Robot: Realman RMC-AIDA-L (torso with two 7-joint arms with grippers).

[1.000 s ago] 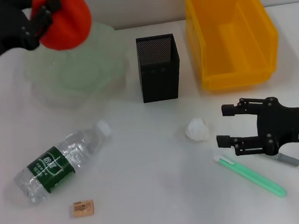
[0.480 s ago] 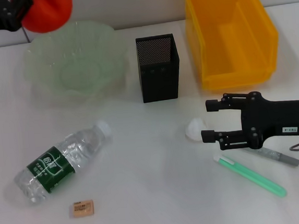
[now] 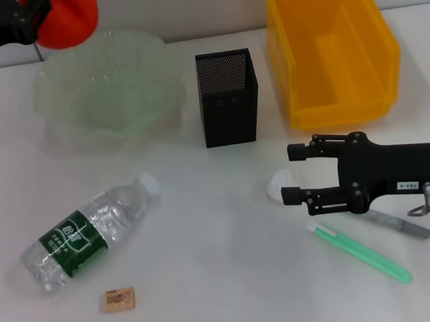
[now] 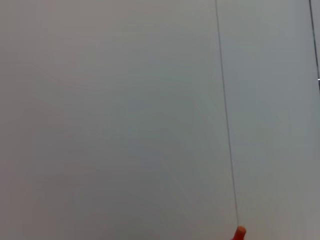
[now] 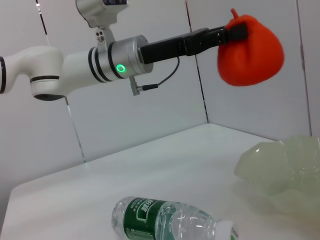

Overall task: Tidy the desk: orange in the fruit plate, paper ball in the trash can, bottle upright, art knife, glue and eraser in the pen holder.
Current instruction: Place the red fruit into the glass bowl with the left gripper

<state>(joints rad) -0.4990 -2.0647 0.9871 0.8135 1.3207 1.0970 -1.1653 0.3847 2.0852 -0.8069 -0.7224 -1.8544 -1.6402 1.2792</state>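
Holding 1 orange, the left gripper hangs above 1 fruit plate. The right gripper, jaws wide, flanks 1 paper ball; 1 art knife lies just beside it.

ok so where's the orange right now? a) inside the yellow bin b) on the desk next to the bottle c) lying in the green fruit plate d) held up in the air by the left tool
d: the left tool is clamped on the orange, which hangs in the air at the far left edge of the fruit plate; the right wrist view shows it well above the plate.
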